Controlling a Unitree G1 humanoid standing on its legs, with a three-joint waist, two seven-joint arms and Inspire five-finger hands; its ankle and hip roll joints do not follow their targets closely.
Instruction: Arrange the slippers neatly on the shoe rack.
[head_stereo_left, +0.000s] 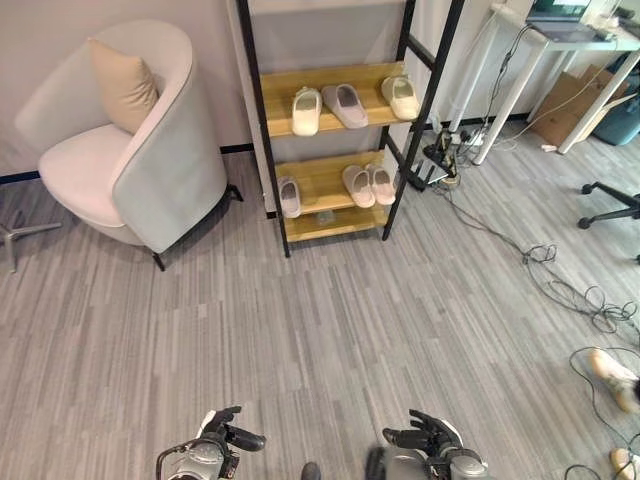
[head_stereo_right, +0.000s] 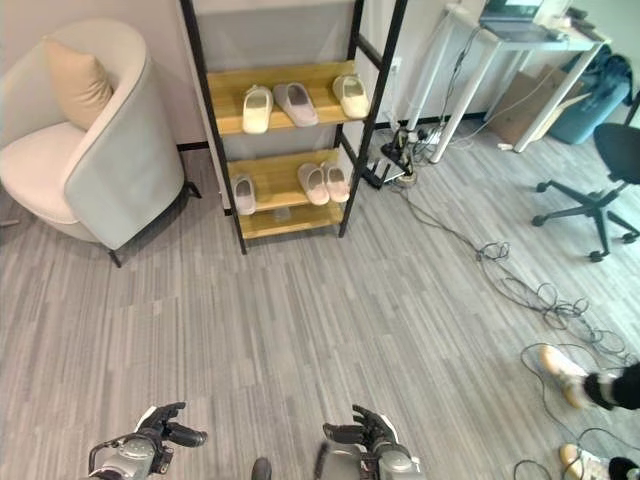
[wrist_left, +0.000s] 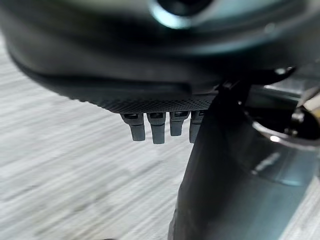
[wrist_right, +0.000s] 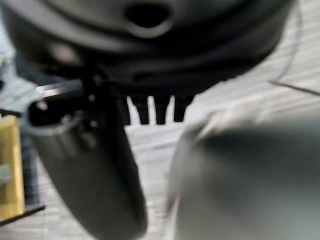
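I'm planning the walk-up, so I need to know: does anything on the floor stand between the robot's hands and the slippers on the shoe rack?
Nothing visible does. The floor from the left hand and right hand up to the shoe rack is bare; the armchair sits left of it, the cables to the right.

My left hand (head_stereo_left: 222, 432) & right hand (head_stereo_left: 425, 434) cut off by bottom edge, wrists hidden. Shoe rack (head_stereo_left: 330, 190) top cropped. Small object on low shelf (head_stereo_left: 324, 216) too small to ID. Person's shoe (head_stereo_right: 562, 372) blurred, leg cut by edge.
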